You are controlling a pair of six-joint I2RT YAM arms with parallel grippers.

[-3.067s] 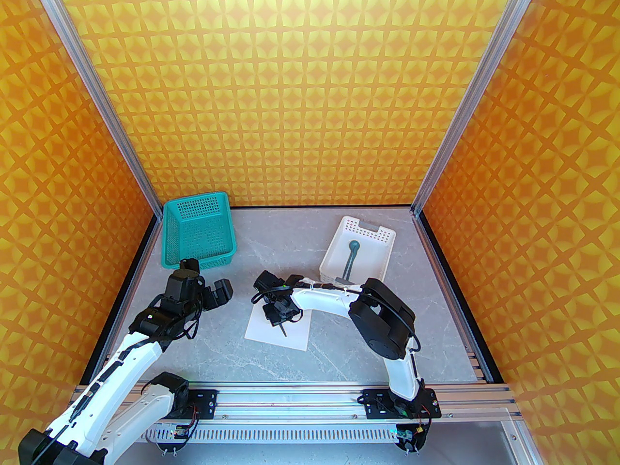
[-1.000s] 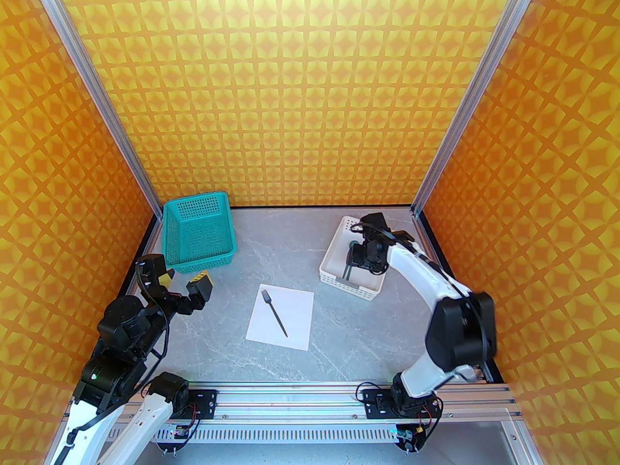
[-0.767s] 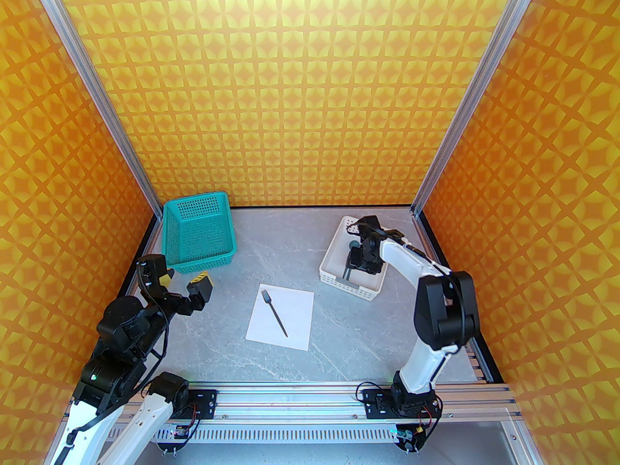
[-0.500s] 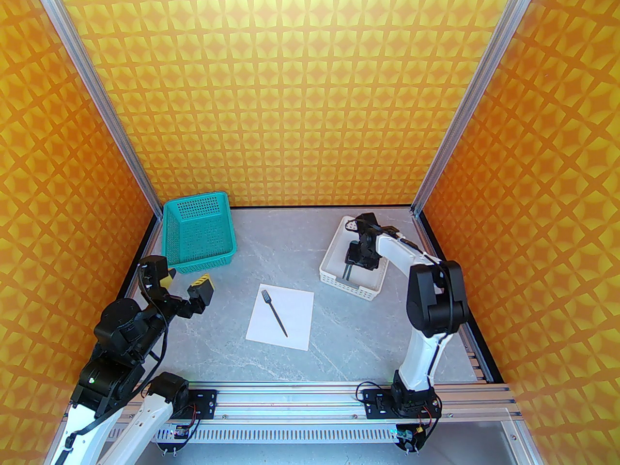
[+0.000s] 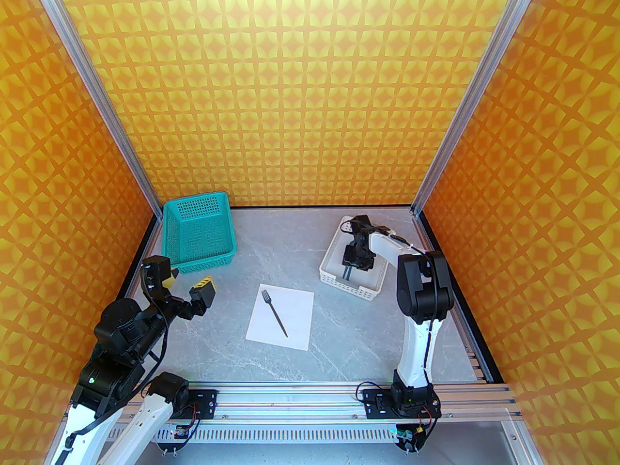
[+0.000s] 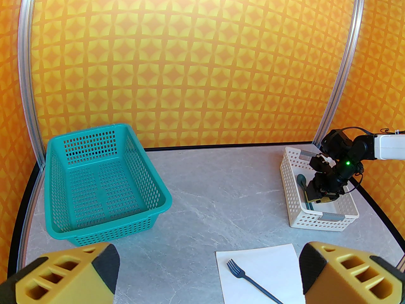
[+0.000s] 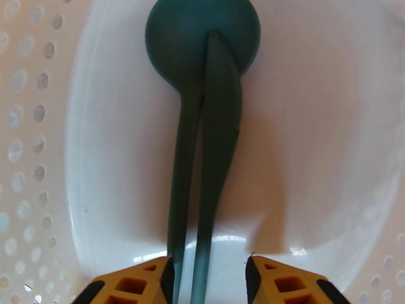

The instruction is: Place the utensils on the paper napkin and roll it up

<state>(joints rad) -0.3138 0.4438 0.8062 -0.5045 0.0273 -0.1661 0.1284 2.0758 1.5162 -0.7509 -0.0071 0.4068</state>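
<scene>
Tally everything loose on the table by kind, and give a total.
Fork: 1
Spoon: 1
Knife: 1
Paper napkin: 1
Teal basket: 1
White tray: 1
Total: 6

L pincer (image 5: 186, 283) wide, R pincer (image 7: 208, 275) ajar

Spoon (image 7: 202, 27) & knife (image 7: 221, 116) by my right fingers (image 7: 133, 285) look smooth matt teal plastic; the white tray (image 7: 316, 122) under them is glossy plastic w/ punched holes. Napkin (image 5: 295, 317) is thin matt paper, fork (image 5: 275, 314) on it same plastic, tabletop (image 5: 348, 347) smooth grey stone-look.
</scene>
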